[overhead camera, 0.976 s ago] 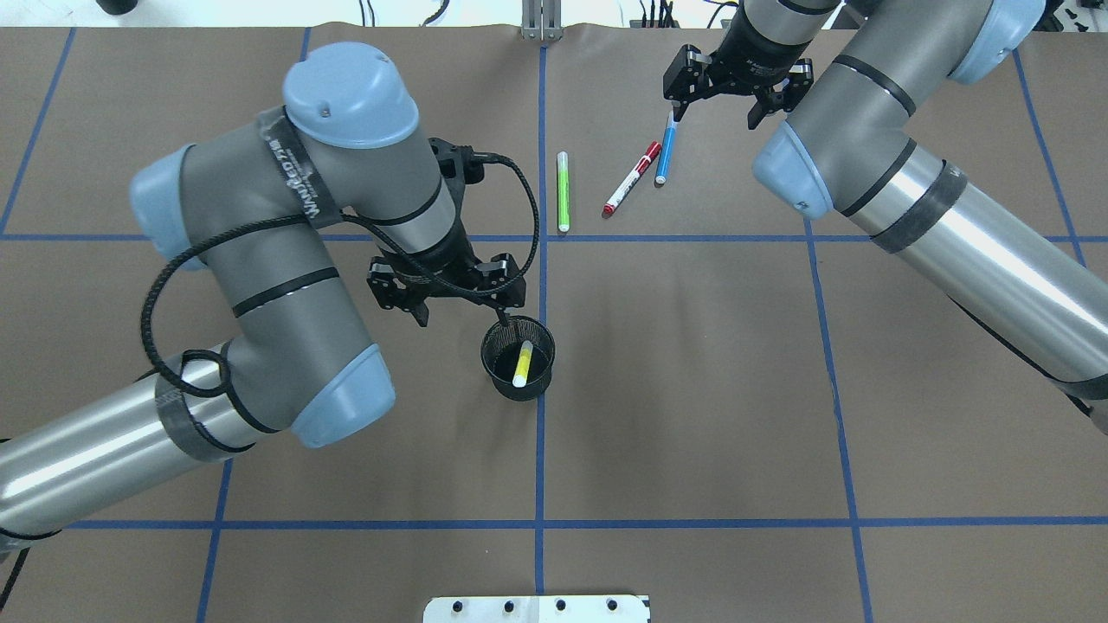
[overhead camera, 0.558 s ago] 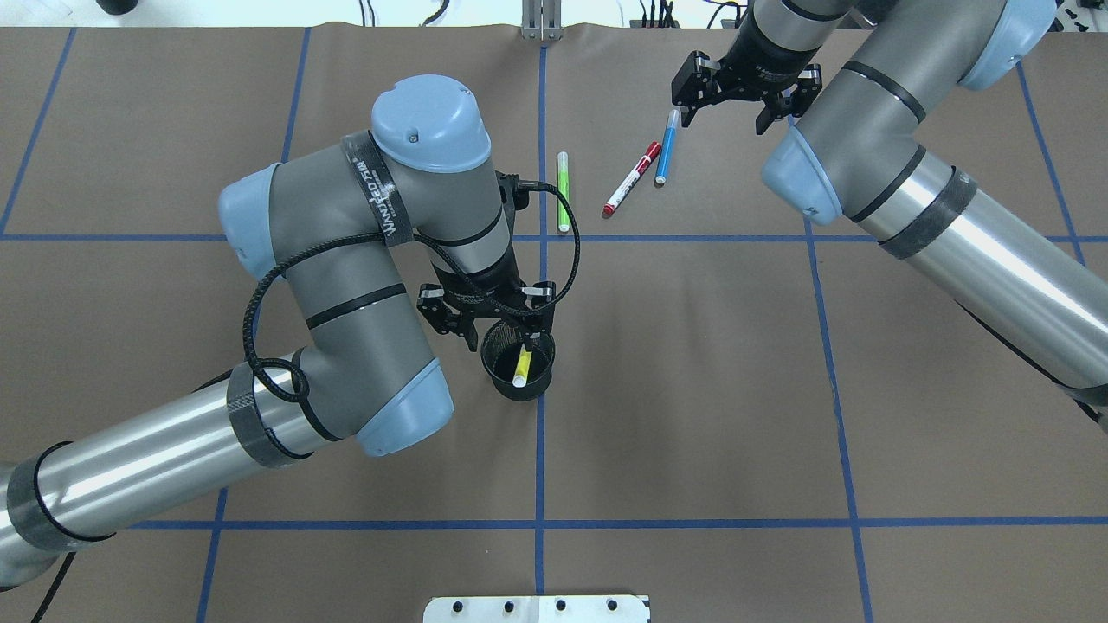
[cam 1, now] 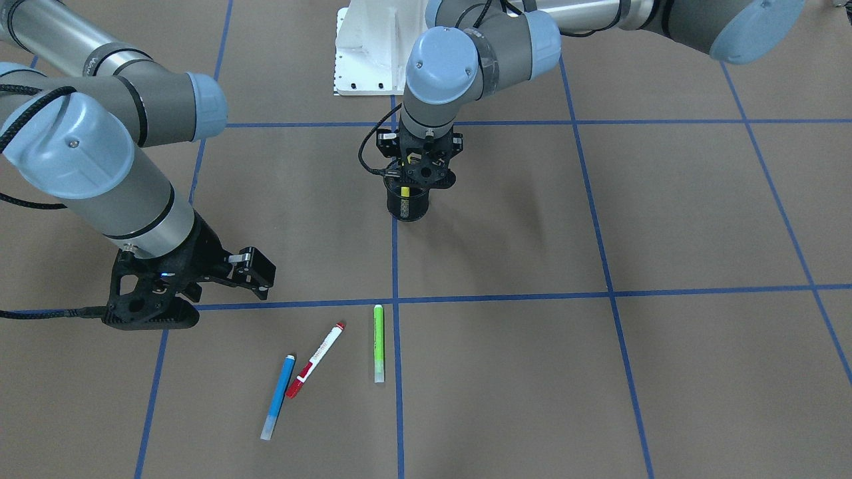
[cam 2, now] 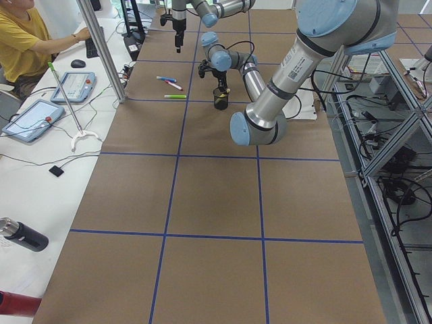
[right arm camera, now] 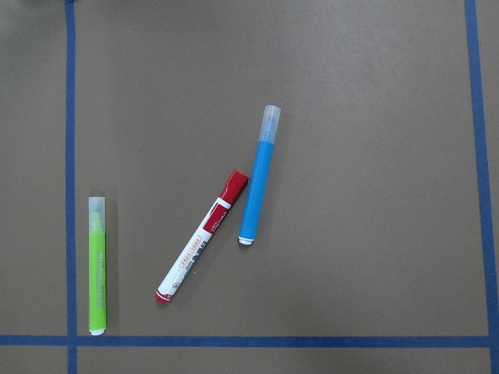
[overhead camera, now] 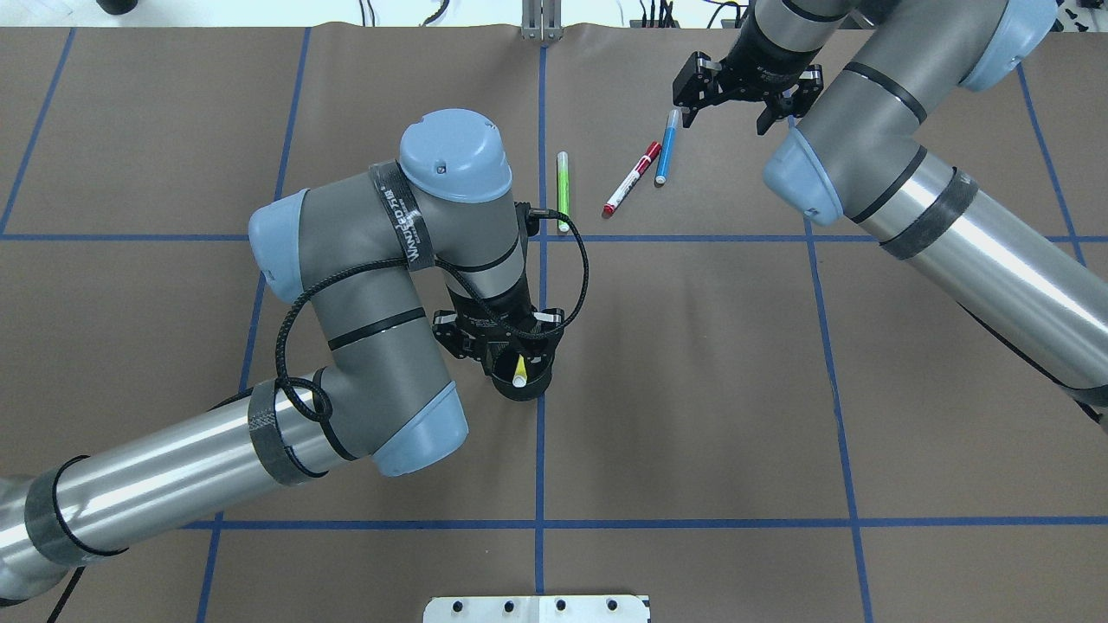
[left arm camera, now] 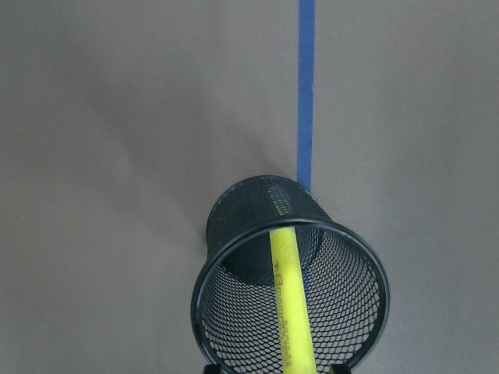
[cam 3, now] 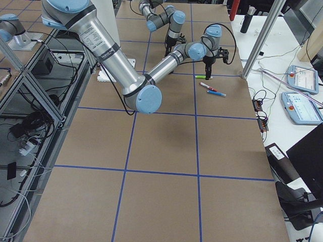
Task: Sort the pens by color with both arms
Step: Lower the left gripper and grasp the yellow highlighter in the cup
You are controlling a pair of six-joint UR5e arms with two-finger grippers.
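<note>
The yellow pen [overhead camera: 520,376] stands slanted in the black mesh cup [overhead camera: 511,394] at the table's middle; it also shows in the left wrist view [left arm camera: 290,304]. My left gripper [overhead camera: 506,350] hangs right over the cup, open, a finger on each side of the pen's upper end. The green pen [overhead camera: 563,189], the white pen with red cap [overhead camera: 632,178] and the blue pen [overhead camera: 665,147] lie on the far side of the table, also in the right wrist view: green [right arm camera: 97,265], red-capped [right arm camera: 203,247], blue [right arm camera: 258,179]. My right gripper [overhead camera: 724,123] is open and empty, raised just right of the blue pen.
Blue tape lines [overhead camera: 540,450] divide the brown table cover into squares. The white pedestal base [cam 1: 363,53] stands at the robot's edge. In the exterior left view a person in a yellow shirt [cam 2: 20,40] sits at a side desk with tablets [cam 2: 74,84].
My left arm has swung right, bringing its open gripper from beside the cup's left rim to right over the cup and pen. The right gripper has shifted slightly. The pens have not moved.
</note>
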